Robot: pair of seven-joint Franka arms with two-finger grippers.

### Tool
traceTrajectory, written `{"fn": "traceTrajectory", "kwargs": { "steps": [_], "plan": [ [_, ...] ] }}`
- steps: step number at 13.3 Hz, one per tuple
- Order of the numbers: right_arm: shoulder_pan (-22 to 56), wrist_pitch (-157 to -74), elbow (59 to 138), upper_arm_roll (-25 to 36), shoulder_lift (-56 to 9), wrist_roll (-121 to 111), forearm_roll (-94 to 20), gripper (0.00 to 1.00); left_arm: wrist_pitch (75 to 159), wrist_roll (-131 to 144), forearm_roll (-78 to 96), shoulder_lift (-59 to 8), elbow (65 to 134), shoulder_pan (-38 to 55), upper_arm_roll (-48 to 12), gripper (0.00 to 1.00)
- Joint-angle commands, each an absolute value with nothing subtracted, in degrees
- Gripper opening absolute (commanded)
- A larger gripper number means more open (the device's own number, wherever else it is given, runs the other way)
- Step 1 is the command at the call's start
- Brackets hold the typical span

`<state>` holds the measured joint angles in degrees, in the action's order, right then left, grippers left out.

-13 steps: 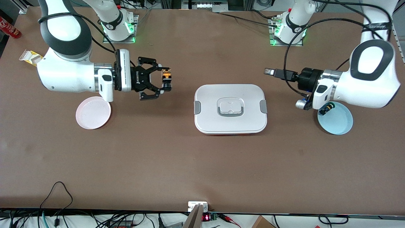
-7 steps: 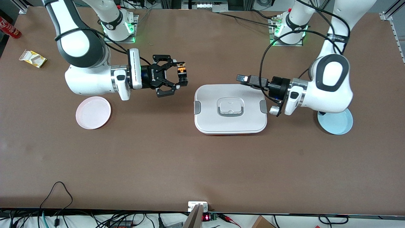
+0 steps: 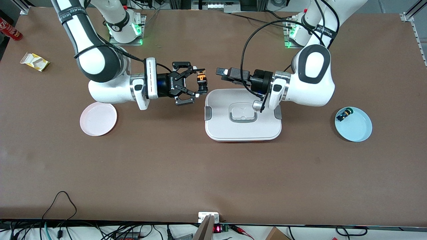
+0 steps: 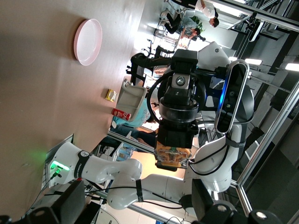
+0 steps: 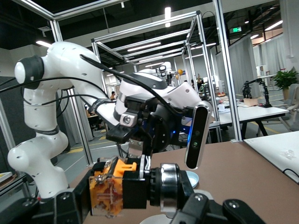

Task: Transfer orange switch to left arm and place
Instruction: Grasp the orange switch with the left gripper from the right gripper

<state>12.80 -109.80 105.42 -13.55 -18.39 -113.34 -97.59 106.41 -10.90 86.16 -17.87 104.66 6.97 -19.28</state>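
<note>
My right gripper is shut on the orange switch and holds it in the air over the table, just off the box's corner toward the right arm's end. The right wrist view shows the switch clamped in the gripper. My left gripper is open and empty over the box's edge nearest the robots, a short gap from the switch and facing it. In the left wrist view the switch hangs ahead of my left gripper.
A pink plate lies toward the right arm's end. A blue plate toward the left arm's end holds a small black switch. A yellow packet and a red can lie near the table's edge.
Both arms have swung toward the middle. The right gripper carried the switch toward the box. The left gripper moved from beside the blue plate to over the box's edge.
</note>
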Motion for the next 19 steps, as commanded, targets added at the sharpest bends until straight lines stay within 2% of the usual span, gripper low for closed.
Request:
{"fn": "traceTrajectory", "kwargs": {
  "steps": [1, 3, 6, 7, 9, 11, 12, 14, 16, 19],
  "plan": [
    [14.5, -113.3, 105.8, -13.4, -17.8, -114.3, -99.6, 0.2, 112.4, -11.6, 89.3, -16.0, 105.7, 7.2, -22.5, 1.0],
    [14.9, -113.7, 105.8, -13.4, -17.7, -113.8, -99.6, 0.2, 116.4, -11.7, 89.6, -15.8, 105.6, 7.3, -24.2, 1.0],
    [15.1, -115.0, 105.8, -13.4, -17.7, -113.6, -99.6, 0.2, 117.2, -12.5, 89.6, -16.3, 104.9, 7.1, -24.2, 0.99],
    [15.4, -115.1, 105.8, -13.4, -17.7, -113.6, -99.6, 0.2, 118.4, -13.1, 89.6, -16.3, 104.9, 7.2, -24.2, 0.94],
    [15.4, -115.1, 105.8, -13.4, -17.7, -113.6, -99.6, 0.2, 119.1, -17.3, 89.6, -16.8, 104.9, 7.3, -24.2, 0.78],
    [15.5, -115.2, 105.8, -13.4, -17.4, -113.6, -99.6, 0.2, 120.5, -17.5, 89.9, -17.1, 104.8, 7.3, -24.3, 0.71],
    [15.5, -115.2, 105.8, -13.4, -17.4, -113.6, -99.6, 0.2, 120.7, -17.5, 90.2, -17.1, 104.8, 7.3, -24.2, 0.64],
    [15.6, -115.1, 105.8, -13.4, -17.4, -113.6, -99.5, 0.2, 120.7, -17.5, 90.2, -17.1, 104.7, 7.2, -24.2, 0.42],
    [15.6, -115.1, 105.8, -13.4, -17.3, -113.6, -99.5, 0.2, 120.8, -17.5, 90.2, -17.1, 104.6, 7.0, -24.3, 0.26],
    [15.6, -115.0, 105.9, -13.4, -17.3, -113.6, -99.5, 0.2, 120.8, -17.5, 90.2, -17.1, 104.2, 7.0, -24.2, 0.24]
  ]
}}
